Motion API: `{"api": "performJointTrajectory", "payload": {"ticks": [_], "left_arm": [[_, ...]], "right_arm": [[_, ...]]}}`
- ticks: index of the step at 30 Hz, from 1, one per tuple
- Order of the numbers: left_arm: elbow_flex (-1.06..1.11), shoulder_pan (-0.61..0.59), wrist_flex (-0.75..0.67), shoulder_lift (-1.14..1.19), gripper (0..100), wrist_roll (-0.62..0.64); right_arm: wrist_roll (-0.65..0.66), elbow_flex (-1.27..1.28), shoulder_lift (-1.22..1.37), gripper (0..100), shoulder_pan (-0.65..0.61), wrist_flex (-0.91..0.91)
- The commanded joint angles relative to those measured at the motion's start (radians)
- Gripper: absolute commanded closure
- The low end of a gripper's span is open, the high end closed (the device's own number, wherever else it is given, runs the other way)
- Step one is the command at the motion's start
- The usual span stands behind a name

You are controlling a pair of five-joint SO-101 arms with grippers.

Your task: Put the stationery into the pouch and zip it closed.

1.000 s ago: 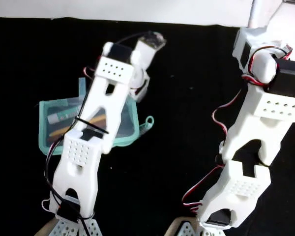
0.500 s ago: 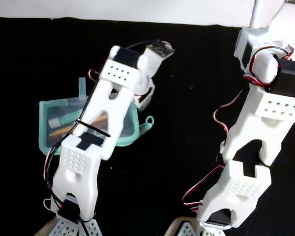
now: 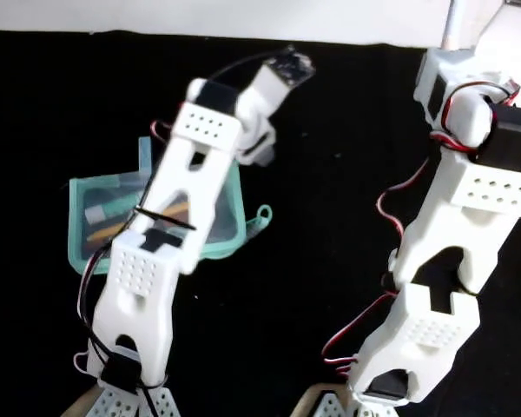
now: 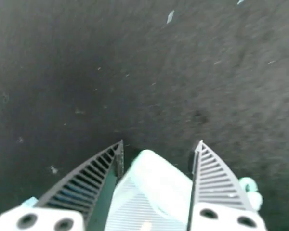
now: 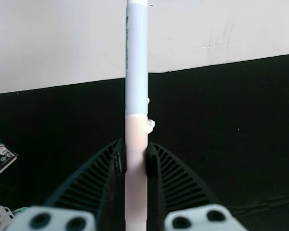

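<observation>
my right gripper (image 5: 135, 154) is clamped on the pen (image 5: 136, 72), low on its barrel, so it stands upright with most of its length above the jaws. it looks light, stiff and smooth, so i judge it could swivel or slide in this grip, and a hold nearer its middle would steady it. my left gripper (image 4: 159, 159) hangs with its jaws spread and a corner of the pouch (image 3: 95, 217) between them. the pouch lies flat on the black table (image 3: 330, 130), partly under my left arm, and a pencil (image 3: 130, 221) shows through its clear side. it looks soft and floppy, likely to drag when tugged, so i would pin its mint edge and take the zip by the small loop (image 3: 262, 213) at its end.
</observation>
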Motion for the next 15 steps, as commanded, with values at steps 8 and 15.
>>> {"api": "performJointTrajectory", "payload": {"ticks": [8,15], "left_arm": [[-0.245,-0.056,0.095,0.180,76,-0.087],[-0.314,-0.047,0.230,0.269,76,-0.180]], "right_arm": [[0.008,0.004,-0.035,99.3,0.002,0.010],[0.008,0.005,-0.033,99.3,0.002,0.010]]}}
